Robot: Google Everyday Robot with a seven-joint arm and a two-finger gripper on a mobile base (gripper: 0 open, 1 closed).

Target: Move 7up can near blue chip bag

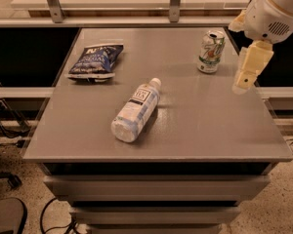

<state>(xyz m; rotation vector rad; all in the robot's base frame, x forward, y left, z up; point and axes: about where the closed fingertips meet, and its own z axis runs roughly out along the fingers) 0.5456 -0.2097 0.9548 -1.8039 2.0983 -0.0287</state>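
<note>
Smooth matt grey table (200,126) w/ faint sheen, glossy alum. 7up can (209,51) nr far right corner, crinkly shiny blue chip bag (95,61) by left edge, clear plastic bottle (136,109) w/ smooth white label mid-surface, gripper (247,72) in matt cream plastic over right edge.
</note>
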